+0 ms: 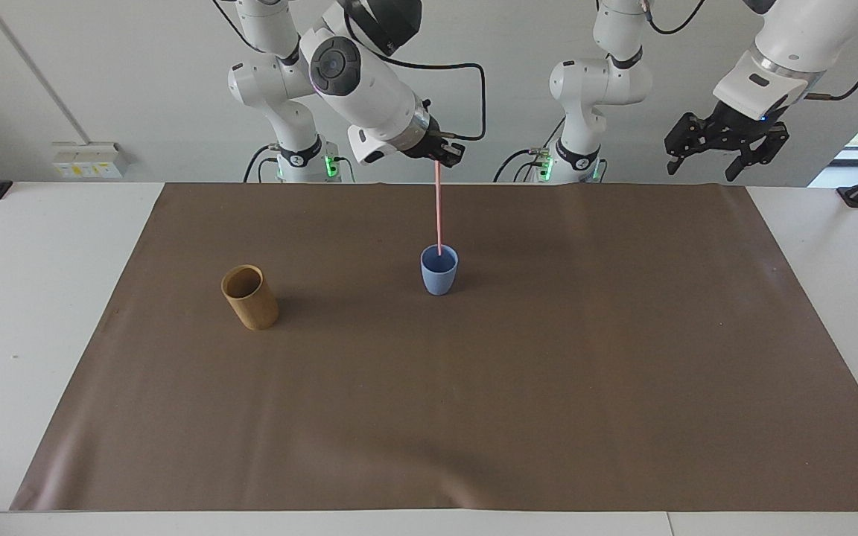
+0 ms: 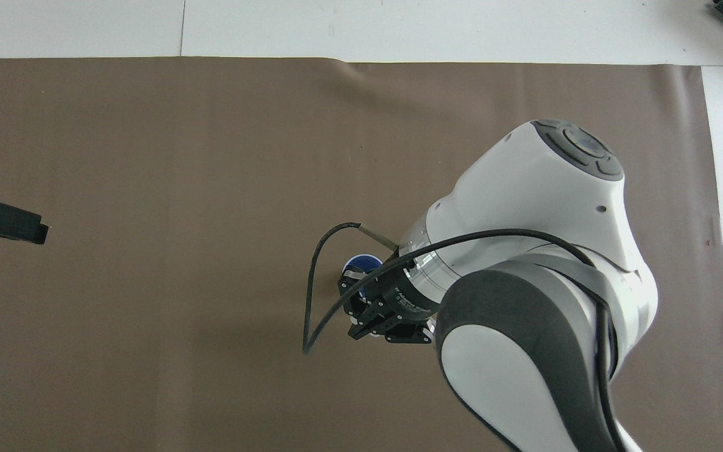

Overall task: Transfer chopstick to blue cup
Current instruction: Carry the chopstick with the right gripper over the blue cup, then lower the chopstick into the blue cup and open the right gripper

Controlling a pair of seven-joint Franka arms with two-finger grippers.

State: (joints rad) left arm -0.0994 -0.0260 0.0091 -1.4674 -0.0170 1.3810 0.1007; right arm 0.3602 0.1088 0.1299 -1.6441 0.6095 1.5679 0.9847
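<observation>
While my right gripper (image 1: pixel 438 158) hangs high over the blue cup (image 1: pixel 439 272), its fingers are clamped on the top end of the chopstick (image 1: pixel 439 208). From the facing camera I see the pale-pink stick hanging almost straight down, its lower tip at the cup's mouth; whether it has dipped past the rim I cannot tell. From overhead, my right gripper (image 2: pixel 361 301) and wrist cover most of the blue cup (image 2: pixel 361 260), so only a sliver of its rim shows (the stick is hidden there). That cup stands upright near the middle of the brown mat (image 1: pixel 548 387). A bamboo-coloured cup (image 1: pixel 249 298) stands well apart from it, toward the right arm's end and slightly farther from the robots. My left gripper (image 1: pixel 727 152) waits raised over the left arm's end of the table, its fingers spread apart and holding nothing.
</observation>
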